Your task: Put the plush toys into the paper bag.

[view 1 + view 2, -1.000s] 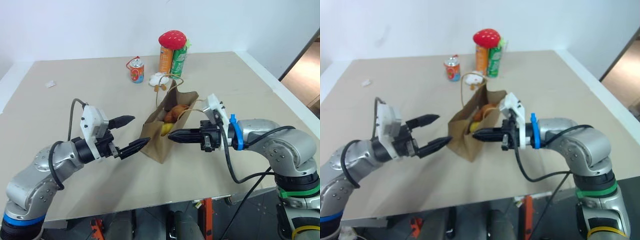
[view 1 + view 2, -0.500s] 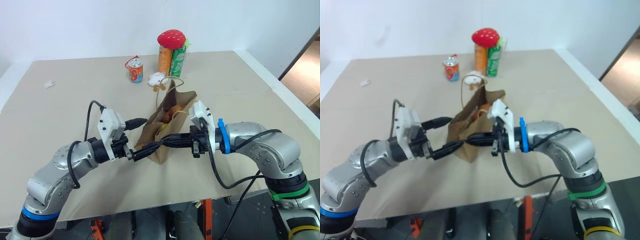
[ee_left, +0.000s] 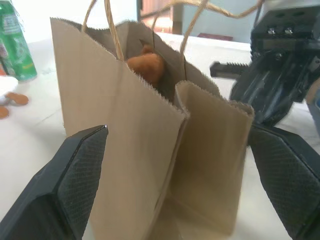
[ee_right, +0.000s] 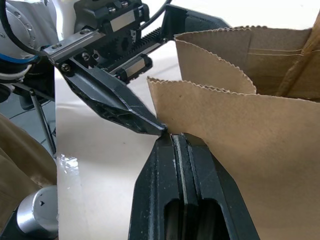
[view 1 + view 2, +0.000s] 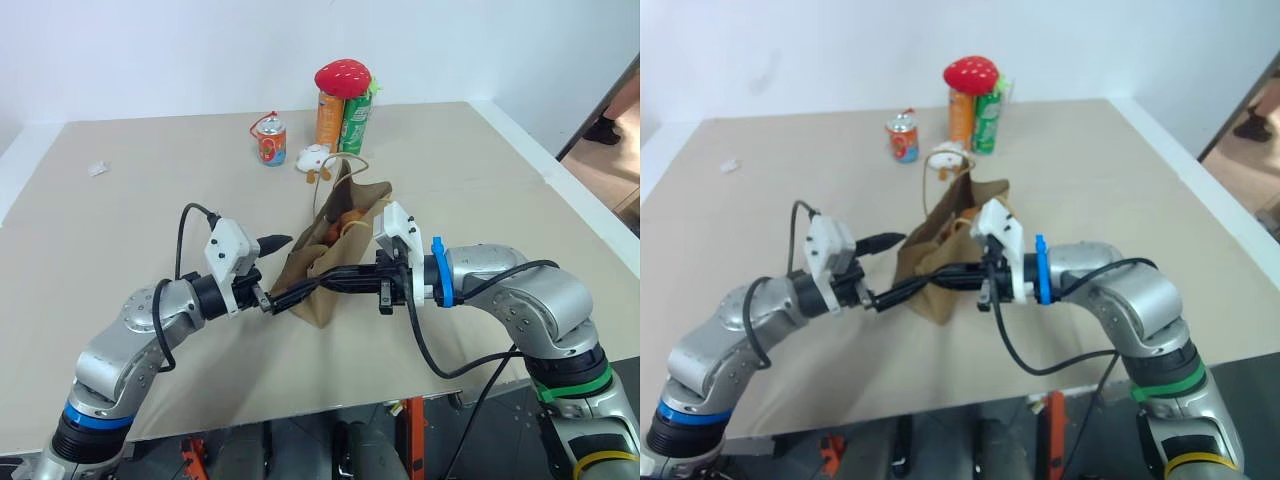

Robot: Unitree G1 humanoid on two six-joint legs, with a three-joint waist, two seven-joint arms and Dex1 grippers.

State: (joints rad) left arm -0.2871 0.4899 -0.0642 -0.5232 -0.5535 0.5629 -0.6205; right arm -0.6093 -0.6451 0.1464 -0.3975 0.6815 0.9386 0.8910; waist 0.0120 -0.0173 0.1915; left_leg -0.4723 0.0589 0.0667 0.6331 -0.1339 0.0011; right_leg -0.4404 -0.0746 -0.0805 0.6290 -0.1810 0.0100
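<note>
Your left pincer (image 5: 277,268) is wide open around the paper bag (image 5: 325,270) on the tabletop (image 5: 150,200). Your right pincer (image 5: 318,288) is clenched against the bag. A brown plush toy (image 3: 145,67) sits inside.

The left gripper (image 5: 285,270) reaches level toward the paper bag (image 5: 325,265) from its left, fingers spread wide to either side of the bag's near end. The right gripper (image 5: 325,287) comes in from the bag's right, fingers pressed together, their tips meeting the left gripper's near fingertip.
</note>
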